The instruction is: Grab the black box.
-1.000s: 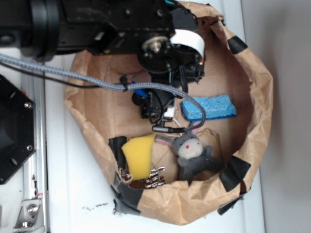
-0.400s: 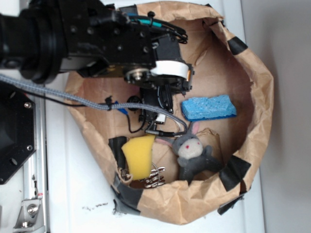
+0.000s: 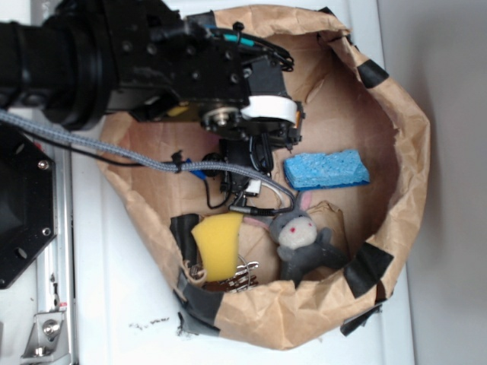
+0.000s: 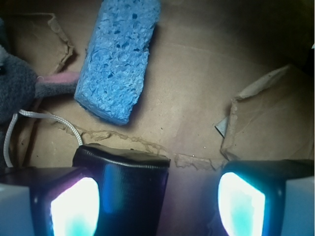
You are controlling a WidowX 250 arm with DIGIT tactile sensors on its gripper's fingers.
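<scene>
My pincer stands wide open, gripping nothing; the black box sits between my fingers, against the left one. The exterior view hides it beneath my arm.

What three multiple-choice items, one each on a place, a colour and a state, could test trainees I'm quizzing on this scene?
1. Where is the black box in the wrist view?
A. between the fingers, against the left-hand one
B. on top of the sponge
C. outside the paper bag

2. What colour is the sponge by the grey plush toy?
A. green
B. blue
C. red

3. How does the gripper stand?
A. shut on the sponge
B. shut and empty
C. open around the box

Answers: 1 A, the box sits between the lit pads. 2 B, it is plainly blue. 3 C, a gap remains beside the box.
</scene>
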